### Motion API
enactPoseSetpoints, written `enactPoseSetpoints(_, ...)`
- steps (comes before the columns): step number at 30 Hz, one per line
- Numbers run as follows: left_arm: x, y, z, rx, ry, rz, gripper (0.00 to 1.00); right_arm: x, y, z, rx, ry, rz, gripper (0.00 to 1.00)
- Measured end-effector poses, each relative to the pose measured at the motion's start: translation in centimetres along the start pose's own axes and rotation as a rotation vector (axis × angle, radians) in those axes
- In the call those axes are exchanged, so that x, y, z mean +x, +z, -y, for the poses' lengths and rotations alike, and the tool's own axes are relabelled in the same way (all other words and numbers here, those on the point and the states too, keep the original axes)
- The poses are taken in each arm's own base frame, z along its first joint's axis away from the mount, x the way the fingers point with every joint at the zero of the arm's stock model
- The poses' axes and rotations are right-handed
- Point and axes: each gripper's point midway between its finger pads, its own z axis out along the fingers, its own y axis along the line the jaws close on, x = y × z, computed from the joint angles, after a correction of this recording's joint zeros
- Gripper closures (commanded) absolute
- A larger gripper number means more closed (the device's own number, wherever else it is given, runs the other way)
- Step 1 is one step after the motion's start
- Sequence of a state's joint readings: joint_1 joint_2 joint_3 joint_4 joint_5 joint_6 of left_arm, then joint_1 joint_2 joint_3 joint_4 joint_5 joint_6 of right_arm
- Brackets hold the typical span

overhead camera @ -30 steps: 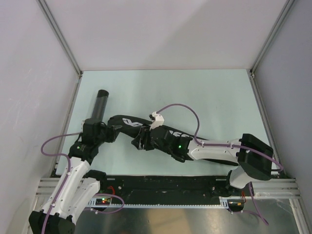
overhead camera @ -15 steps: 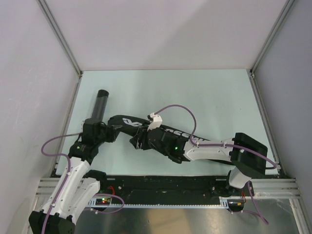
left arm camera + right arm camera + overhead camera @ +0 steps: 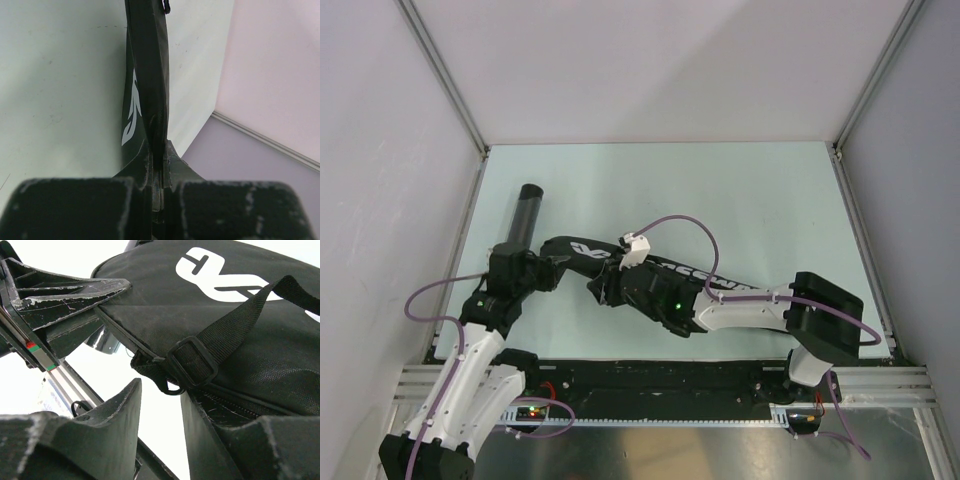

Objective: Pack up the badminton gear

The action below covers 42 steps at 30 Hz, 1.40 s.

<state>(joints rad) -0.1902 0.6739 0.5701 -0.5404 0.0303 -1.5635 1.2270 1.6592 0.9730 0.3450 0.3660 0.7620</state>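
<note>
Because a long, soft bag would slide or crumple under a pull from one side only, the two arms share it on the counter (image 3: 770, 200). The bag (image 3: 572, 248) is held up off the counter at its left end, running from the left gripper (image 3: 162, 186) straight out ahead of it and on past the right gripper (image 3: 159, 389). The left gripper is clamped tight on the bag's end seam, the cloth pinched edge-on between its pads (image 3: 75, 210). I judge this to be an anchor that keeps the fabric taut for the other arm's work. The right gripper sits low at the bag's near edge, near its left end, with its jaws partly apart and holding nothing. The bag's body fills the space above and to the right of its fingers (image 3: 115, 410). The tube (image 3: 525, 215) lies on the counter beside the left gripper's wrist, on the side away from the bag, so it looks not yet packed. No rackets or shuttlecocks show; they are probably inside already, though that is a guess. The strap (image 3: 240, 325) slants down across the bag toward the right gripper and ends at a buckle (image 3: 192, 362) just ahead of its fingertips. Below the buckle a small ring (image 3: 169, 390) sits right in the gap between the jaws, and the zip (image 3: 235, 401) runs off along the right finger. The ring seems the likely target, but I cannot tell whether it is the zip's pull.
</note>
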Motion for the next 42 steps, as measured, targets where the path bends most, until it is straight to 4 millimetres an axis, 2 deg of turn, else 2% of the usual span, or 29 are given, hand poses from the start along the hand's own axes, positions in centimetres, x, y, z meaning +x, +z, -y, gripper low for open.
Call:
enactPoseSetpoints(5, 0.0, 0.0, 0.1, 0.006, -0.008, -0.001, 1.00, -0.3, 0.3, -0.1, -0.004, -0.024, 0.024, 0.70)
enactPoseSetpoints(10, 0.0, 0.0, 0.1, 0.006, -0.008, -0.002, 1.00, -0.7, 0.4, 0.0, -0.004, -0.060, 0.044, 0.97)
enactPoseSetpoints(17, 0.0, -0.1, 0.0, 0.008, -0.008, 0.000, 1.00, -0.7, 0.2, -0.3, -0.024, -0.113, 0.034, 1.00)
enactPoseSetpoints(23, -0.1, -0.4, -0.1, 0.009, -0.003, 0.011, 1.00, -1.1, -2.3, 0.1, -0.030, -0.134, 0.006, 1.00)
enactPoseSetpoints(35, -0.5, -0.3, 0.3, -0.018, 0.036, 0.040, 1.00, -0.7, -7.4, 6.8, 0.133, -0.114, -0.072, 1.00)
enactPoseSetpoints(39, -0.9, -0.5, 0.7, -0.014, 0.041, 0.060, 1.00, -1.5, -9.2, 9.4, 0.231, -0.067, -0.072, 1.00)
enactPoseSetpoints(42, -1.4, -0.5, 0.8, -0.012, 0.056, 0.091, 1.00, -2.7, -10.7, 12.5, 0.330, -0.013, -0.057, 1.00)
